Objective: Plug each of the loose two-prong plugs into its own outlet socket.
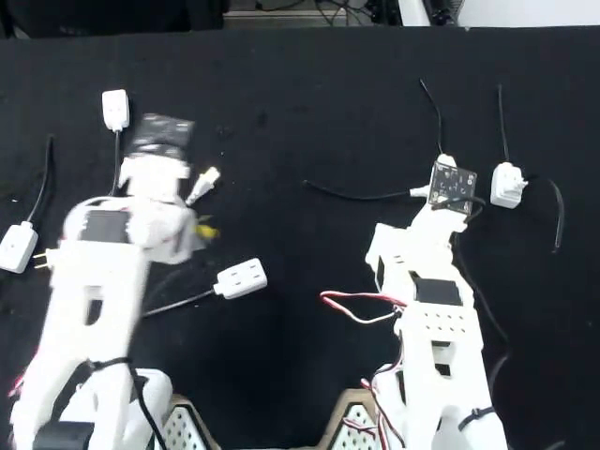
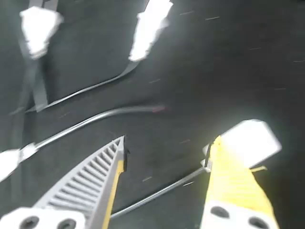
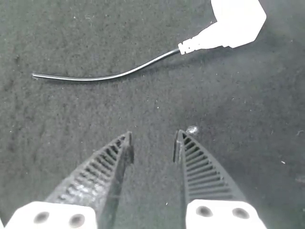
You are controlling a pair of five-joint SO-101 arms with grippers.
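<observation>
Black table [image 1: 309, 94], two arms side by side. The left end effector [image 2: 167, 149] hangs low over the table, its fingers spread wide with nothing between them. A white outlet socket [image 2: 250, 140] lies just beside its yellow finger, and a thin cable [image 2: 157, 193] runs off from it. In the high view this socket lies flat near centre-left, with no plug in it.

The right end effector [image 3: 152, 141] is also apart and empty over bare table. A white plug [image 3: 233, 20] with its lead lies ahead of the tips, not touching them. A second plug [image 1: 509, 185] rests just right of that arm.

A pronged white piece [image 1: 19, 246] lies at the left edge. A white block [image 1: 115, 110] lies at the far left rear.
</observation>
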